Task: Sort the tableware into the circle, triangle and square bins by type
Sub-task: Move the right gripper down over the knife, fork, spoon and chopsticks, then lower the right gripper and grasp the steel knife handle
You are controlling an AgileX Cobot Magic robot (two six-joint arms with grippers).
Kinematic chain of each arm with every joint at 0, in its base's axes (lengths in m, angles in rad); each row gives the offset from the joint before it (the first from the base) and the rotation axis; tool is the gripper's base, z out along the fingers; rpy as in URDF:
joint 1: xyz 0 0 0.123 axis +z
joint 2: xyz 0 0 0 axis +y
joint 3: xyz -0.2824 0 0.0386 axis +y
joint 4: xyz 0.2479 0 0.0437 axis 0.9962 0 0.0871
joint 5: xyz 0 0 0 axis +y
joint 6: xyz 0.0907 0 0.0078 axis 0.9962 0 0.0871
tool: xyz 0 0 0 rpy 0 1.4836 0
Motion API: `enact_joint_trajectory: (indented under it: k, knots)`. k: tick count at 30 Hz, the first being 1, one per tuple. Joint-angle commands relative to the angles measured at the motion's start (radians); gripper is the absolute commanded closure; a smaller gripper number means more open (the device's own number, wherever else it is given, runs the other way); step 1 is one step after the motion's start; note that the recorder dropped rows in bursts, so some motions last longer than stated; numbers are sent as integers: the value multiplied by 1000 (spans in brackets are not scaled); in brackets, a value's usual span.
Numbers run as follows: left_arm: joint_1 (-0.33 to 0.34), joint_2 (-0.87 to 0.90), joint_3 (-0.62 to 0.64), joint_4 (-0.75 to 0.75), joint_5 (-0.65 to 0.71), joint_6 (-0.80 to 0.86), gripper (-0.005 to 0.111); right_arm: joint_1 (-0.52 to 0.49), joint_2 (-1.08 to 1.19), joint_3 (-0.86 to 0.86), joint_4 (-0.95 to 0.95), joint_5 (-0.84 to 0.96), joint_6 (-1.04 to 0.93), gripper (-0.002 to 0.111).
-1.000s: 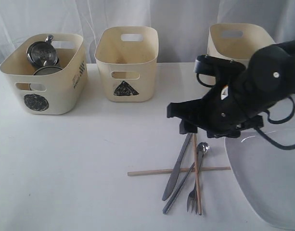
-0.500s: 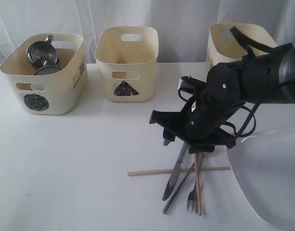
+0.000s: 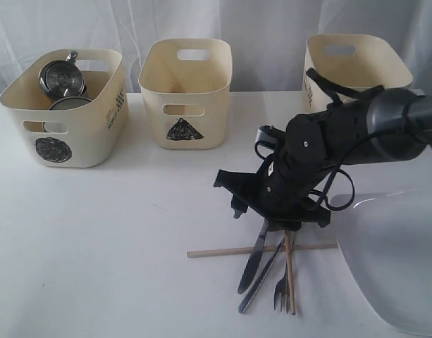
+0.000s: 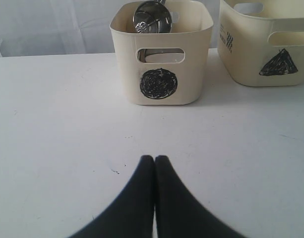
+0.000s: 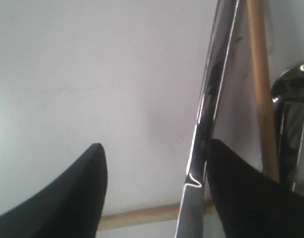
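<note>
1. Where the white tabletop (image 3: 117, 239) meets the curtain (image 3: 258, 21), three cream tubs stand in a row. The circle tub (image 3: 89, 134) is on the left, the triangle tub (image 3: 201, 98) in the middle and the square bin (image 3: 356, 63) on the right.
2. The circle tub holds a steel mug (image 3: 60, 77) tilted against its back wall, with the rim of a second steel vessel (image 3: 69, 103) just below it.
3. Only the upper inner walls of the triangle tub and the square bin show. Their floors are hidden, and the right arm (image 3: 356, 134) covers the square bin's front.
4. A knife (image 3: 254, 257), a fork (image 3: 280, 292) and a spoon (image 5: 293, 82) lie heaped in front of the tubs. They are crossed with two wooden chopsticks, one crosswise (image 3: 223, 251) and one lengthwise (image 3: 290, 282).
5. The right claw (image 5: 154, 148) hangs low over the heap's far end, spread wide and holding nothing. The knife lies between its fingers (image 5: 241, 188), close beside one. Whether they touch I cannot tell.
6. The left claw (image 4: 154, 161) is pinched together and empty, above bare tabletop facing the circle tub.
7. The big white plate (image 3: 399, 267) sits right of the heap, cut off by the frame.
</note>
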Motion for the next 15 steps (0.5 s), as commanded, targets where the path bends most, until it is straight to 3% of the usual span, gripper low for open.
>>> enact_joint_trajectory:
  k: [1, 15]
  knots:
    - [3, -5, 4, -10, 2, -5, 107, 0, 30, -21, -21, -12, 40, 53]
    - [3, -5, 4, -10, 2, -5, 107, -2, 52, -25, -178, 31, 164, 53]
